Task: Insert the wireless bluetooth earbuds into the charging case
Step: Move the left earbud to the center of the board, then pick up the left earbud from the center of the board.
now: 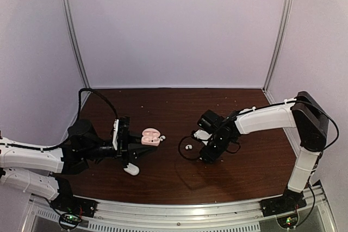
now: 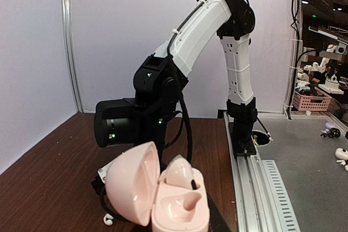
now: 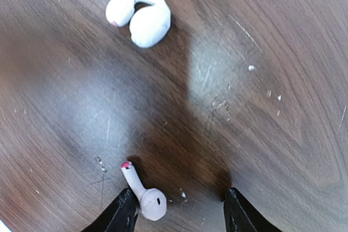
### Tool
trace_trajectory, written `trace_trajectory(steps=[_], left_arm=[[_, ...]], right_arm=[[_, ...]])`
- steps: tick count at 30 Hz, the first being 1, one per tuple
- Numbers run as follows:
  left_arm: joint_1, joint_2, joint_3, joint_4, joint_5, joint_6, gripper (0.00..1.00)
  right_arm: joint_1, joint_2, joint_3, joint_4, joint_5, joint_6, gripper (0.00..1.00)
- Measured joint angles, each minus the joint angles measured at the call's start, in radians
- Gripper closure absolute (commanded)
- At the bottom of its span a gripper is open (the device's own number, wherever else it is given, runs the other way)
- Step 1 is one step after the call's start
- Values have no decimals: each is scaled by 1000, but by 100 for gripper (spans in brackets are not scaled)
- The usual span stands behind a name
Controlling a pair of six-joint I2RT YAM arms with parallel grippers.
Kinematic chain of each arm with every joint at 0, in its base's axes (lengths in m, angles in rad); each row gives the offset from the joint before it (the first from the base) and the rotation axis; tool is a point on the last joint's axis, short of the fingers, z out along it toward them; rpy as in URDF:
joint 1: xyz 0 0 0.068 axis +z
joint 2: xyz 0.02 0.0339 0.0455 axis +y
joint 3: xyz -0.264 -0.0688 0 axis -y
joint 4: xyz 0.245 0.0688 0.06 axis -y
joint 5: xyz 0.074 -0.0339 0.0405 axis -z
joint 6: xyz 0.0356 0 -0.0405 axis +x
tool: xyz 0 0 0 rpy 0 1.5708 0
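Earbuds (image 3: 145,199) (image 3: 140,19), two, by parted right end effector (image 3: 182,213); one pink case (image 2: 179,210) in left end effector (image 1: 136,146).

Two cases lie toward the desk's (image 1: 174,183) left side: one pink charging case (image 1: 150,137), open, and one white oval case (image 1: 131,169), closer to the near edge. Three small white pieces can be counted. One small earbud (image 1: 163,137) sits just beside the pink case, on its right. One curved white piece (image 1: 188,148) lies near the desk's middle. One stemmed earbud (image 3: 144,196) with a pink tip shows only in the right wrist view, where the curved piece appears too. Two arms stand at the near edge: one left arm (image 1: 32,158) and one right arm (image 1: 272,117).
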Motion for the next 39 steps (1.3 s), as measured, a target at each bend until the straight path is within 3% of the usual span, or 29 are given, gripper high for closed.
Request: trace_trajectory(steps=[9,13,17,25,39], left_arm=[[0,0,0,0,-8,0,100],[0,0,0,0,-9,-1,100],[0,0,0,1,-9,-6,100],[0,0,0,6,-8,-7,100],[0,-3,0,25,1,-6,100]], right_arm=[[0,-4,-10,40,-29,-16,45],[-1,-79,-110,118,-79,-30,45],[-2,-180,-217,221,-121,-26,45],[-13,-381,-447,582,-148,28,45],[-65,-357,-624,925,-194,30,49]])
